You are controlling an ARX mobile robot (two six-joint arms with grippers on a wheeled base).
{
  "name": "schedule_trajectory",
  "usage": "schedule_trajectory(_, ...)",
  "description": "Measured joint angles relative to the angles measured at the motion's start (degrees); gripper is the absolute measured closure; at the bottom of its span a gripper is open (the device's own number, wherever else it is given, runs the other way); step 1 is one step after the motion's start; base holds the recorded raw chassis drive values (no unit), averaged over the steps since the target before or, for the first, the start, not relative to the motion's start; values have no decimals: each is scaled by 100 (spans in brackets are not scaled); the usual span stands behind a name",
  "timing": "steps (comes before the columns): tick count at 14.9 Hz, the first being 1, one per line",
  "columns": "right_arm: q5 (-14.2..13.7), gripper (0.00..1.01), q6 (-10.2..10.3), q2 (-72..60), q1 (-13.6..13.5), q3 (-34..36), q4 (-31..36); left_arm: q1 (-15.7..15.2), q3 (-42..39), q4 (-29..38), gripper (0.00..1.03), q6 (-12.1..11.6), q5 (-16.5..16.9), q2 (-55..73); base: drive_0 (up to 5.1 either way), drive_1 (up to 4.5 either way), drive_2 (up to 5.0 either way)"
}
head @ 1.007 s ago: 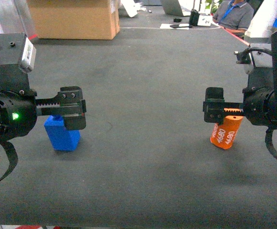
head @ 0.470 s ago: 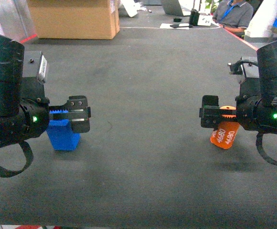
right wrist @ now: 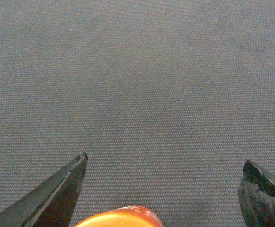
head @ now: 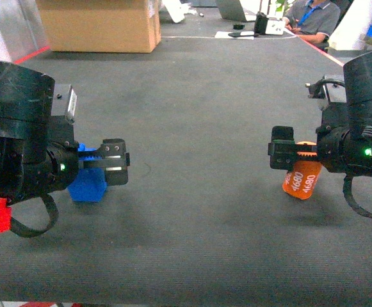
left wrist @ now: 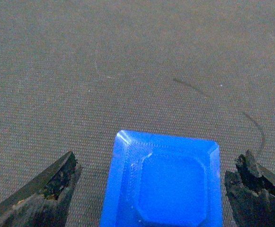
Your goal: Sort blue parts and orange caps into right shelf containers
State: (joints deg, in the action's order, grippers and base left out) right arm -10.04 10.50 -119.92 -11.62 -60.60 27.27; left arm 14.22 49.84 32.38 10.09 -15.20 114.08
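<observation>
A blue part (head: 88, 185) stands on the dark gray tabletop (head: 198, 96) at the left, a chunky block with a flat, square recessed top. The left gripper (left wrist: 151, 187) hangs over it with its jaws spread wide, one black finger on each side and both clear of the block. Over on the right, an orange cap (head: 301, 179) printed with white "4680" leans a little on the mat. The right gripper (right wrist: 163, 189) sits above it, jaws also parted wide and not touching it; only the cap's rounded top shows between them from the wrist. At the far edge of the tabletop sits a brown cardboard box (head: 99, 25), and a person in a gray shirt (head: 314, 18) is seated off to the right of it.
</observation>
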Motion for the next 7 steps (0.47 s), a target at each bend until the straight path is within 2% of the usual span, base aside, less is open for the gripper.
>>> schedule_trajectory(2, -37, 5, -4, 0, -9, -2, -87, -2, 11, -94, 5, 0, 9, 22, 0, 0, 0)
schedule_trajectory(3, -44, 15, -11, 0, -13, -2, -120, -4, 31, -105, 5, 0, 11, 48, 0, 0, 0)
schedule_trajectory(4, -72, 26, -50, 0, -39, -7, -157, -13, 59, -103, 10, 0, 15, 94, 0, 0, 0)
schedule_trajectory(5, -114, 46, -120, -4, -44, -9, -190, -13, 94, -96, 30, 0, 31, 173, 0, 0, 0)
schedule_trajectory(6, -160, 59, -155, -4, -79, -7, -170, -13, 103, -13, 55, 0, 28, 225, 0, 0, 0)
schedule_trajectory(7, -173, 59, -179, -2, -79, 50, 31, 4, 107, 96, 58, -7, 33, 223, 0, 0, 0)
